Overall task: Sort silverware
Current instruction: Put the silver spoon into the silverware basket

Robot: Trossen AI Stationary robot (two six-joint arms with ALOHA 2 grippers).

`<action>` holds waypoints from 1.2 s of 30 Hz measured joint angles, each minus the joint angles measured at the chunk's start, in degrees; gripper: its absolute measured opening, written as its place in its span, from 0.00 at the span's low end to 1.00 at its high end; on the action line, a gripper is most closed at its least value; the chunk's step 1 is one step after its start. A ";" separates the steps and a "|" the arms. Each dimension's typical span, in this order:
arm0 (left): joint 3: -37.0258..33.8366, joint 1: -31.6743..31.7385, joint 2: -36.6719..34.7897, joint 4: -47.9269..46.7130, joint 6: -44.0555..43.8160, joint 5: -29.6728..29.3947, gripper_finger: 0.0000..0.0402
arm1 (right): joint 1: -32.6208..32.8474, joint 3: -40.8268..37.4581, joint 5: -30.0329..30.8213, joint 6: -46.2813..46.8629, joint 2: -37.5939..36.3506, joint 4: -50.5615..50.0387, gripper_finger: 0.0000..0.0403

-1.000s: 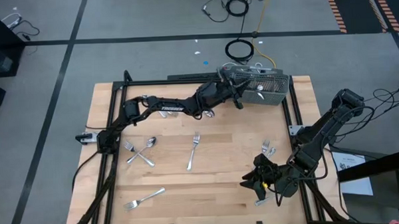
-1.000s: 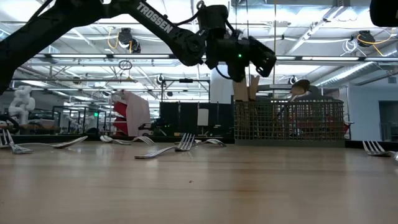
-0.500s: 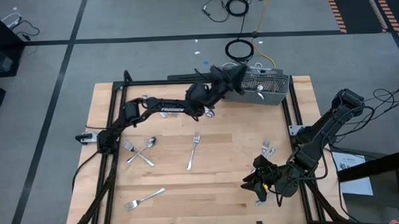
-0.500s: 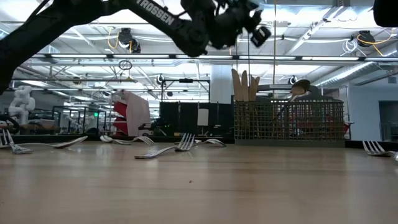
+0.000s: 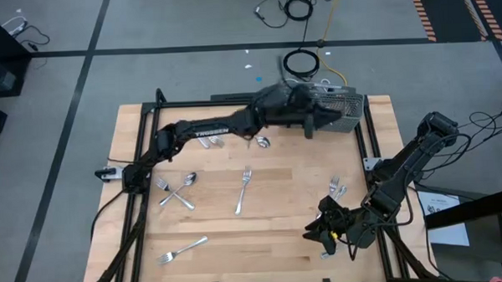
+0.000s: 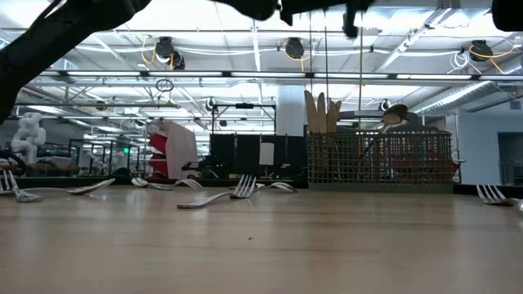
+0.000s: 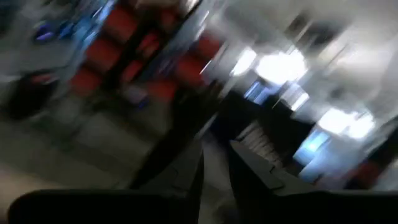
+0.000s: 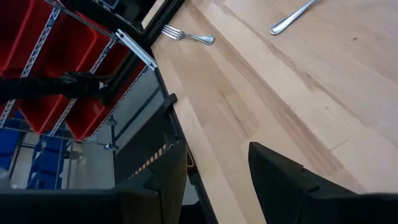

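Observation:
The silverware lies scattered on the wooden table: a crossed fork and spoon, a fork, a fork, forks and a spoon. The grey mesh caddy stands at the far right and holds upright pieces. My left gripper hangs high over the caddy's near left side, its fingers a little apart with nothing between them. My right gripper is open and empty, low by the near right corner.
A black metal frame runs along the table's left, far and right sides. The caddy stands upright at the far edge. Bare wood lies between the forks in the near middle. A fork and the handle end of another piece show beyond my right gripper.
My left gripper has gone up from just above the caddy's left end to the top of the low view, swinging and turning on the way. The caddy and the silverware on the table have stayed put.

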 joint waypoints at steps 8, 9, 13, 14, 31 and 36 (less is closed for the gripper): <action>8.31 -0.75 -0.22 -34.76 52.39 -14.43 0.21 | 3.20 0.00 3.85 3.49 0.00 0.68 0.40; 8.24 -0.99 -0.18 -36.54 58.56 -17.50 0.21 | 3.51 -0.01 4.32 3.72 0.02 0.72 0.40; 8.28 -1.06 1.84 -39.50 76.45 -24.64 0.24 | 3.87 0.00 4.86 4.60 0.02 1.06 0.40; 8.26 -1.02 2.47 -40.49 78.00 -26.24 0.26 | 3.87 0.00 4.90 4.69 0.02 1.09 0.40; 8.61 0.02 12.97 -30.62 78.21 -30.09 0.33 | 1.99 -0.01 4.34 4.64 0.04 1.74 0.40; 8.55 0.40 13.23 -26.56 79.59 -28.78 0.33 | 1.92 0.00 4.29 6.63 0.04 1.90 0.40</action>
